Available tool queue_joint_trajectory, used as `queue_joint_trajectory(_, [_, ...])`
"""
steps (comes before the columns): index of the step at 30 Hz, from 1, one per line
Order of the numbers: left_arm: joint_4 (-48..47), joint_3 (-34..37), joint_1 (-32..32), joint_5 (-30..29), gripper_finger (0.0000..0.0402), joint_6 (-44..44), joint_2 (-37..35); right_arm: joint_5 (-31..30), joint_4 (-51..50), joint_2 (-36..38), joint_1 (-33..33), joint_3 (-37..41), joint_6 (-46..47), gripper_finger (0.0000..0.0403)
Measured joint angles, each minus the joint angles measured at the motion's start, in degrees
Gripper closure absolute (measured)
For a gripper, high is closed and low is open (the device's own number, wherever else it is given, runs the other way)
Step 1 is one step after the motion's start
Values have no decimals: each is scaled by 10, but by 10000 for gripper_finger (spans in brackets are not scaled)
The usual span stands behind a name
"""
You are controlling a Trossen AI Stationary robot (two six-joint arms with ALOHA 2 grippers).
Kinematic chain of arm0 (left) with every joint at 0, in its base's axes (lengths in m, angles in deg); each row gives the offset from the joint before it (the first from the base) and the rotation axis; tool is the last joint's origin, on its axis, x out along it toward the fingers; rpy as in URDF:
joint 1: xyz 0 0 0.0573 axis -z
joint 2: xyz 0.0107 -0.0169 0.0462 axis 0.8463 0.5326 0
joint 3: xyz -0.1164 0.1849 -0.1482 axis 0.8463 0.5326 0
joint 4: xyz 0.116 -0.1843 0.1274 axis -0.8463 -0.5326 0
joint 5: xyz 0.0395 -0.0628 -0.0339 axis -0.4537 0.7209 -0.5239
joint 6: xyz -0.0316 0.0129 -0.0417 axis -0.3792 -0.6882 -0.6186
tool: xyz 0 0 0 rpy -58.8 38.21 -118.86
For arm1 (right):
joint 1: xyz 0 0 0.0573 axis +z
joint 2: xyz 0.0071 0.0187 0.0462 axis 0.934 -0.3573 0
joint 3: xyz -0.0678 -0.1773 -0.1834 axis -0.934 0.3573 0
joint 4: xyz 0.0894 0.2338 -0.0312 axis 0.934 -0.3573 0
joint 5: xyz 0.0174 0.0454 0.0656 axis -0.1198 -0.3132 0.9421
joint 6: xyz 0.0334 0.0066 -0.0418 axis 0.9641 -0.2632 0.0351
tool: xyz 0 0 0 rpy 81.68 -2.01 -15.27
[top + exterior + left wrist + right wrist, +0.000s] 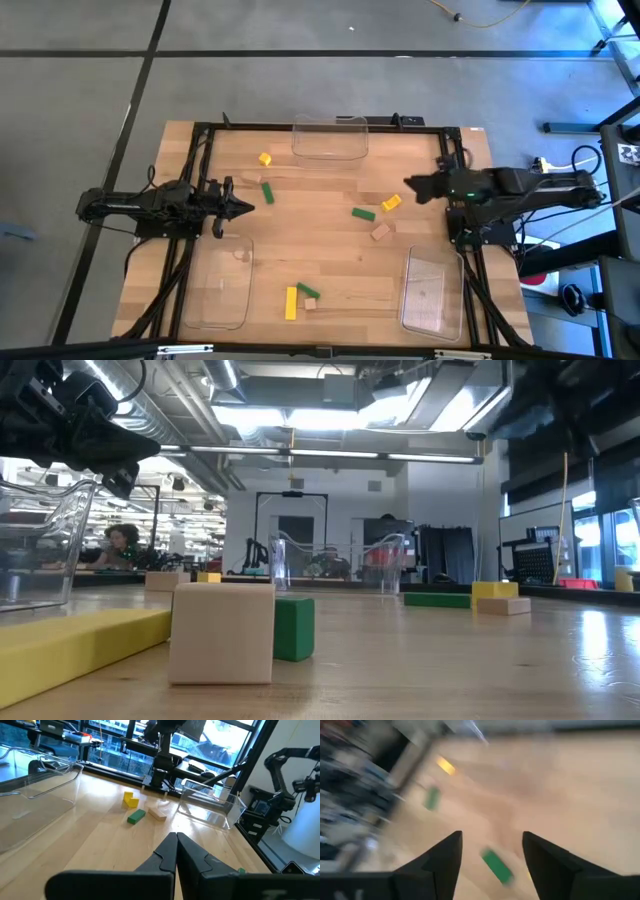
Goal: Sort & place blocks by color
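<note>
Small blocks lie scattered flat on the wooden table point(330, 250). Toward the far left are a yellow block point(264, 158) and a green block point(267, 192). Right of the middle are a green block point(363, 213), a yellow one point(391, 202) and a tan one point(381, 231). Near the near edge sit a long yellow block point(291, 302), a green one point(308, 291) and a tan one point(311, 303). My left gripper point(245, 207) is shut at the table's left. My right gripper point(408, 183) is open above the yellow block, with a green block point(497, 866) showing ahead between its fingers.
Three clear plastic trays stand on the table: one at the far edge point(329, 138), one near left point(218, 283), one near right point(431, 292). A pale tan piece point(240, 255) shows by the far-left blocks. A black frame borders the table. People sit in the room beyond.
</note>
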Motion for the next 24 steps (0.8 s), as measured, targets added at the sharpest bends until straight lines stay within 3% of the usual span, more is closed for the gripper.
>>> queue_joint_trajectory(6, [0, 0, 0, 0, 401, 0, 0, 161, -34, -114, -74, -2, 38, 187])
queue_joint_trajectory(8, [0, 0, 0, 0, 401, 0, 0, 190, -37, -154, -98, -2, 21, 187])
queue_joint_trajectory(17, [0, 0, 0, 0, 401, 0, 0, 202, -33, -293, -184, -2, -93, 187])
queue_joint_trajectory(24, [0, 0, 0, 0, 401, 0, 0, 204, 4, -362, -202, -2, -143, 187])
